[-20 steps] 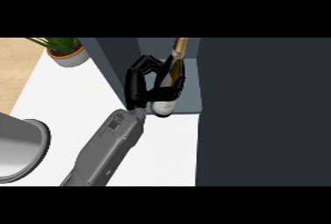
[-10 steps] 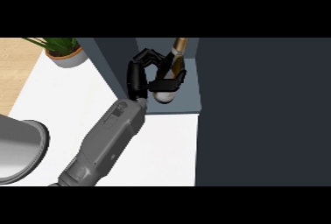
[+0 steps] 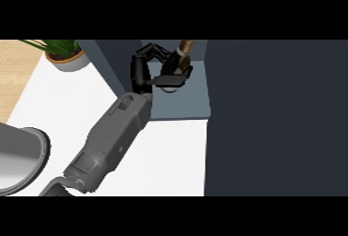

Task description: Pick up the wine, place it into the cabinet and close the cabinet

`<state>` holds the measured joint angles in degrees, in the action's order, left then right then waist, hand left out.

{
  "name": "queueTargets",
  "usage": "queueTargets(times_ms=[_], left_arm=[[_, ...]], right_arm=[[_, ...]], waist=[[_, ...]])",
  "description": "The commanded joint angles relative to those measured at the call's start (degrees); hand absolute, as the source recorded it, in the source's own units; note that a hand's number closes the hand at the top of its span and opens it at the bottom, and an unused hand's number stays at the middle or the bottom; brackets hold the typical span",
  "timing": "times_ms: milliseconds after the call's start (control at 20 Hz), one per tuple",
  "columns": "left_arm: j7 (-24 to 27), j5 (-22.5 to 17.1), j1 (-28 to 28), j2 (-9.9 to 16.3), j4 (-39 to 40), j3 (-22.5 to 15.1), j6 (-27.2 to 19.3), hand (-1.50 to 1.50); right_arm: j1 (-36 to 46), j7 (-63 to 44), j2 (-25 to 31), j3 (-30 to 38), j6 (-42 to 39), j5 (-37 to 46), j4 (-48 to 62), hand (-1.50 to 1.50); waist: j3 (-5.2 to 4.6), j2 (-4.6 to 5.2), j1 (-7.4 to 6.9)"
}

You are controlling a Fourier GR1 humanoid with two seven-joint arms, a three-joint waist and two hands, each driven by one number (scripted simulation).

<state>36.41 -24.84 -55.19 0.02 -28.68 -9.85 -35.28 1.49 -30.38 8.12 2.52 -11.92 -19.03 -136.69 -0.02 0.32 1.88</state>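
White bench (image 3: 163, 156) nearest, grey bowl (image 3: 20, 156) off its left edge. Further in, left hand (image 3: 151, 69) inside the cabinet (image 3: 190, 99), fingers (image 3: 171, 79) curled round the wine (image 3: 178, 62). Potted plant (image 3: 65, 55) left of cabinet.

No legible text, label, brand, number or sign is seen on any surface in the head view. No readable marking is found on the wine bottle (image 3: 178, 64), whose label area is largely covered by the hand (image 3: 153, 69), nor on the cabinet (image 3: 272, 115) or the forearm (image 3: 112, 138).
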Motion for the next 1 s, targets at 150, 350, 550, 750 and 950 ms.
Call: queueTargets(times_ms=[150, 350, 550, 750, 950], left_arm=[[4.5, -4.3, -2.3, 0.0, 7.0, 3.6, 3.7, 1.5], [2.9, -6.3, -4.6, 0.0, 9.0, 9.0, 5.4, 1.5], [4.5, -8.4, -4.3, 0.0, 10.1, 9.2, 6.5, 1.5], [5.6, -10.4, -7.2, 0.0, 12.9, 8.9, 6.1, 1.5], [5.9, -9.4, -7.7, 1.0, 15.8, 10.9, 8.7, 1.5]], right_arm=[[2.3, -4.2, 0.4, 0.2, 2.0, -2.7, -5.3, -1.5], [0.9, -3.2, 1.3, 2.1, 0.5, -5.0, -4.7, -1.5], [0.7, -4.0, 0.0, 1.5, 2.2, -4.2, -6.4, -1.5], [3.9, -3.4, 0.8, 0.7, 1.6, -3.2, -3.8, -1.5], [3.4, -2.5, 0.3, 0.3, 1.6, -2.6, -3.0, -1.5]], waist=[[-0.05, 0.32, 0.89], [-0.02, 0.32, 0.7], [-0.03, 0.23, 0.86], [-0.04, 0.51, 1.58], [-0.03, 0.58, 0.96]])
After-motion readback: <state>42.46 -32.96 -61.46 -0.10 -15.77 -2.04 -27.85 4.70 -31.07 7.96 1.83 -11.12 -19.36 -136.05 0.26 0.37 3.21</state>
